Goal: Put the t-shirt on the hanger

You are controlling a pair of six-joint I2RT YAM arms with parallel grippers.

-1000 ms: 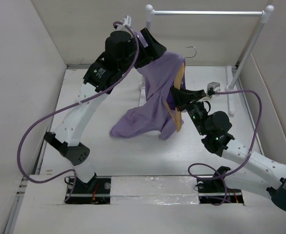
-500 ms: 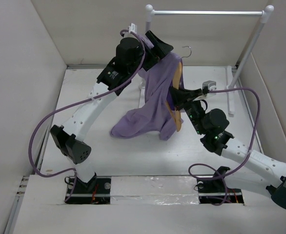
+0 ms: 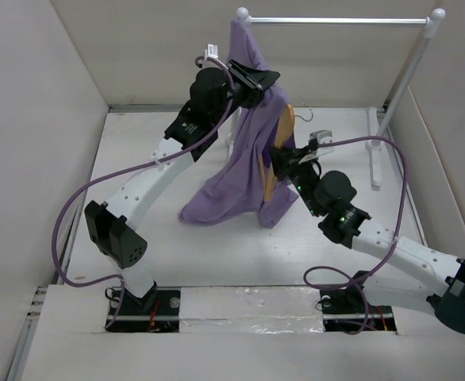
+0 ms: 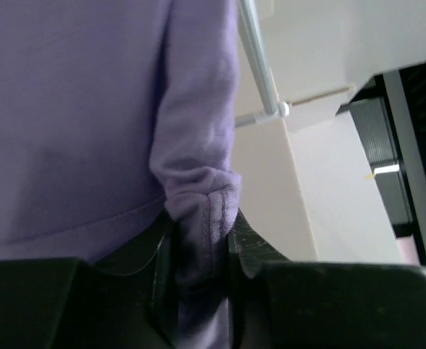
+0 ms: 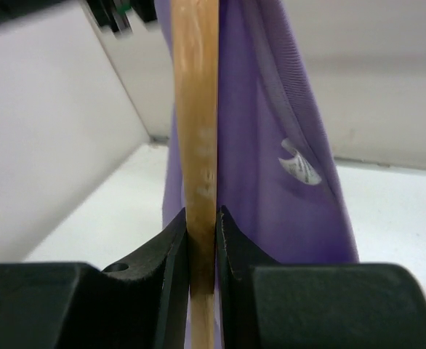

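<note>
The left claw [image 4: 198, 243] is clenched on a bunched fold of the shirt [image 4: 75, 109]; in the left wrist view the hemmed edge of the fabric is squeezed between the two dark fingers [image 4: 253, 240] and the cloth spreads up and left from there. From above, this claw [image 3: 254, 79] is raised high at the back of the counter [image 3: 145, 238]. Above it a peak of fabric reaches up to the top of the left post of the rack [image 3: 336, 21].

From that grip the shirt [image 3: 244, 159] hangs down in a long drape, and its lower end lies spread on the counter near the middle, between the two arms.

The right claw [image 5: 201, 243] is closed tight on the hanger [image 5: 197, 138], its fingers [image 5: 171, 247] pressed against both sides of the tan wooden bar, which runs straight up from the grip. Purple cloth lies just behind and to the right of the bar, with a small white label [image 5: 298, 166] on it. From above, the right claw [image 3: 284, 159] sits at the right side of the drape. The hanger [image 3: 285, 125] stands steeply on end, its wood showing between folds of the shirt. Its metal hook [image 3: 302, 113] points away to the right, clear of the fabric.
</note>
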